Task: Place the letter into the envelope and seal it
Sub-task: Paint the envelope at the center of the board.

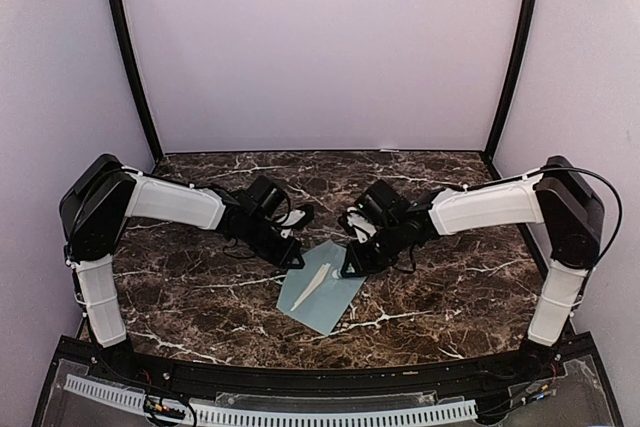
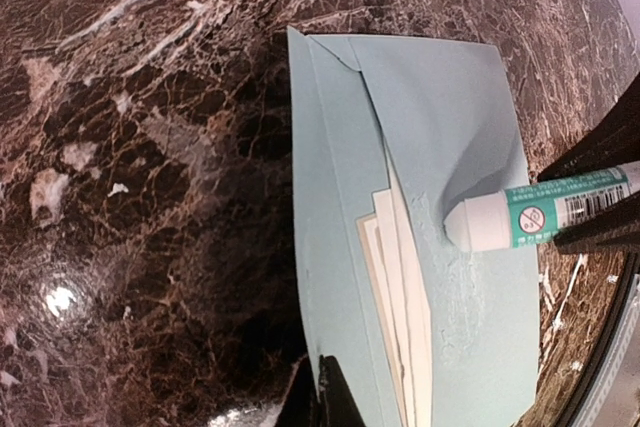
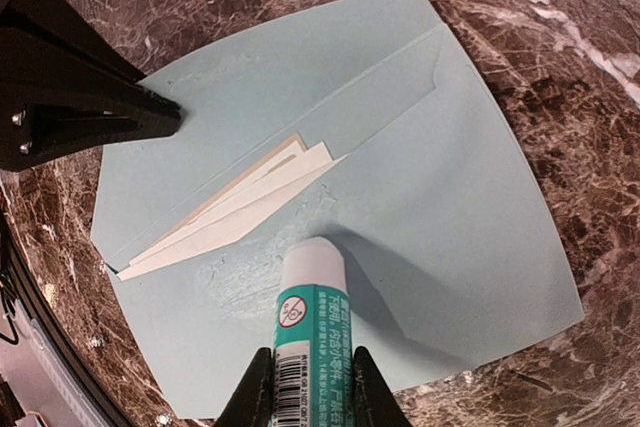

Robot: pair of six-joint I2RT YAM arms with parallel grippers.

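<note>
While the left arm (image 1: 175, 202) and right arm (image 1: 485, 205) both come in from the edges of the top view, elbows up near the left and right sides and white forearms slanting toward the middle, their wrists tip down over the envelope (image 1: 322, 299). It lies flat on the table (image 1: 190, 287) just below the centre of that frame, flap open. The left gripper (image 2: 318, 399) is closed up tight on the edge of the envelope's flap, tips at the bottom of its own wrist view. The right gripper (image 3: 310, 392) is clamped on a glue stick (image 3: 310, 312), jaws narrow around the barrel, with the stick tilted down so its white tip touches the pocket's front panel just beside the mouth. From up top you only get a thin white sliver on the blue paper, and I can't make out the stick among the black fingers. The wrist views fill that in. The letter (image 3: 235, 209) is a folded stack half tucked in the pocket, corners poking out toward the middle of the right wrist frame, and there's a shiny glue smear (image 3: 240, 282) on the pocket's front panel beside the stick's tip. The left wrist view also shows the stick's green label with a red no-sign, at right centre.
</note>
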